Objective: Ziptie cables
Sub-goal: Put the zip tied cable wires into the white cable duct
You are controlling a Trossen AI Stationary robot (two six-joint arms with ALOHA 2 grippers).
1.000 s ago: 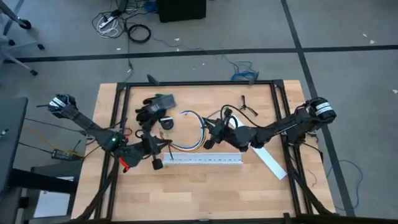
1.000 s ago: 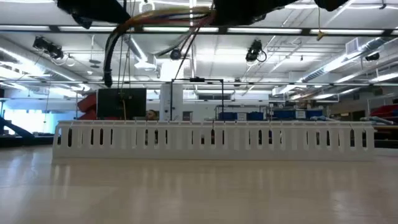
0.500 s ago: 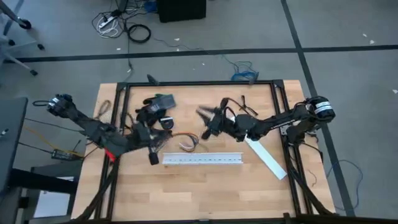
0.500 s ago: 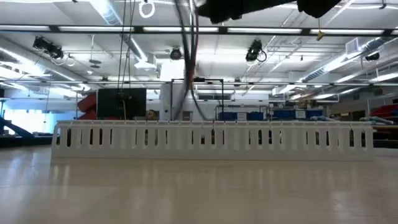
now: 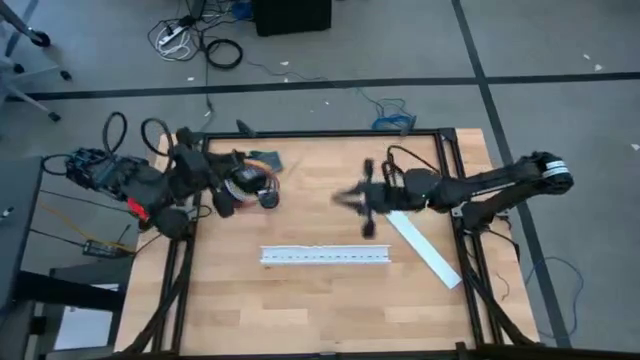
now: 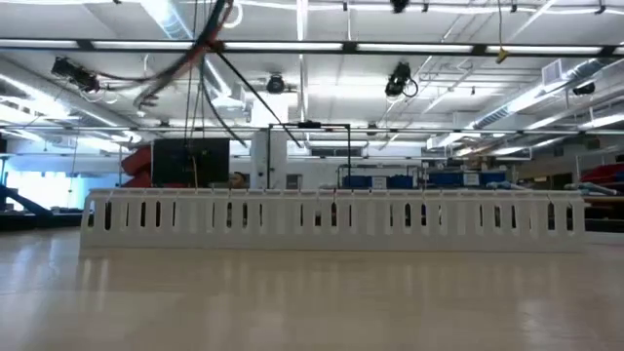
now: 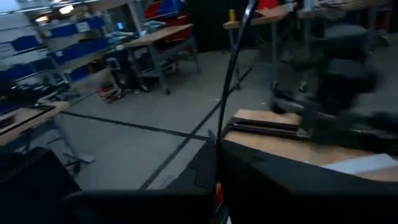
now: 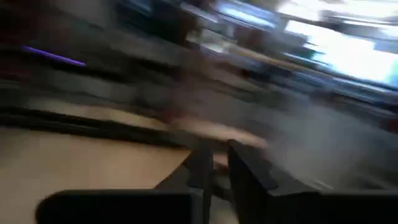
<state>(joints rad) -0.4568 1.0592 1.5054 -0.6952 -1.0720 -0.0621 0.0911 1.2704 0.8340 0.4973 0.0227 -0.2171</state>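
Note:
The cables [image 5: 256,183], a small bunch of red, white and black wires, hang at my left gripper [image 5: 232,192], which is shut near the table's far left corner. In the low view they streak across the top left [image 6: 191,51], well above the tabletop. From the left fingers a thin black strand [image 7: 231,74] rises; whether it is the ziptie or a black wire I cannot tell. My right gripper [image 5: 360,202] hovers right of the table's middle, blurred, its fingers close together [image 8: 216,168]. I cannot make out anything between them. My left gripper is shut on the cables. In its wrist view only a thin black strand [image 7: 219,146] shows, coming out between the two closed fingers. The bunch is lifted clear of the table and hangs slack beside the gripper [image 5: 262,190].
The long white slotted channel [image 5: 325,256] lies across the table's near middle, and a second white strip [image 5: 424,246] lies slanted at the right. A black glove-like heap [image 5: 262,162] sits at the far left, by the cables. Black frame rails [image 5: 448,180] edge the table.
Both grippers have drawn apart from the table's middle. My left gripper has swung toward the far left corner and up, taking the cables with it. My right gripper has moved toward the right edge. The cables, which hung between the two grippers, are now at the left one only.

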